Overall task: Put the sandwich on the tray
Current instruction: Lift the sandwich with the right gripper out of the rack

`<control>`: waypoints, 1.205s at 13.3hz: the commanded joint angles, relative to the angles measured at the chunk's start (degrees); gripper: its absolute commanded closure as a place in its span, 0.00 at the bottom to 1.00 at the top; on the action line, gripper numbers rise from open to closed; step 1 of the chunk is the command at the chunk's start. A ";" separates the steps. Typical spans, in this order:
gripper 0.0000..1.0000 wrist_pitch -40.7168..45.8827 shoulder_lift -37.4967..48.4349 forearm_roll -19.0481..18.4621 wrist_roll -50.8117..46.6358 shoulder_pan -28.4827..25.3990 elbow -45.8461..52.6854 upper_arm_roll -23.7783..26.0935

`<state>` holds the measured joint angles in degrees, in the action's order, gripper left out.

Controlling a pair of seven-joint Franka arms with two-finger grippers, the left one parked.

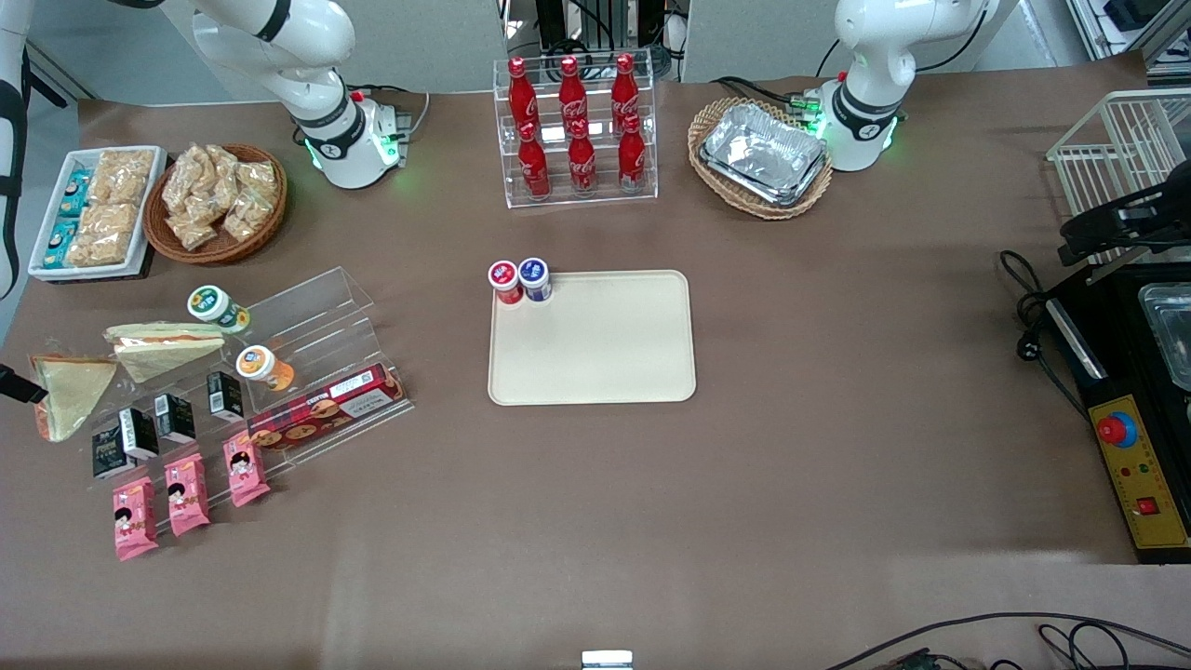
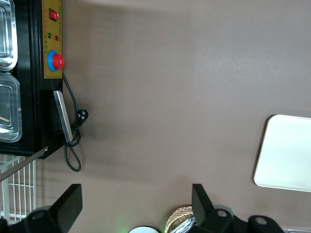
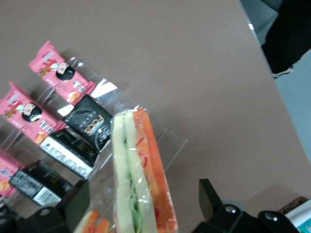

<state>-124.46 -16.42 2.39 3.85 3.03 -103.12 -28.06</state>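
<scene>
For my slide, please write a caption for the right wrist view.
End effector hovering open over the wrapped sandwich, beside black cartons and pink snack packs.

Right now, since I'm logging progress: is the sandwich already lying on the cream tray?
No: the sandwich lies at the working arm's end of the table beside the gripper, while the tray carries only two small cups.

We see the working arm (image 1: 279, 46) as a glossy white, rounded shell with black joint bands. Its base collar (image 1: 358, 140) carries a black ring with a small white logo and glows green at the bench. Thin black cables leave the base. The black two-finger gripper (image 3: 141, 213) sits at the working arm's end of the bench, at the sandwich shelf. Its matte black fingers (image 3: 211, 196) are angular, wedge-shaped blocks. The housing shows round screw recesses.
</scene>
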 commanded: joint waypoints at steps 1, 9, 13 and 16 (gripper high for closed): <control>0.00 -1.49 2.18 4.46 5.29 -0.22 -2.88 -0.06; 0.00 -5.35 2.80 4.64 8.19 0.84 -7.53 -0.06; 0.02 -6.50 2.71 6.92 8.37 0.75 -8.15 -0.06; 0.13 -7.20 2.54 8.50 8.55 0.22 -8.15 0.20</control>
<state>-130.03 -15.65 8.34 11.06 3.70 -109.40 -28.11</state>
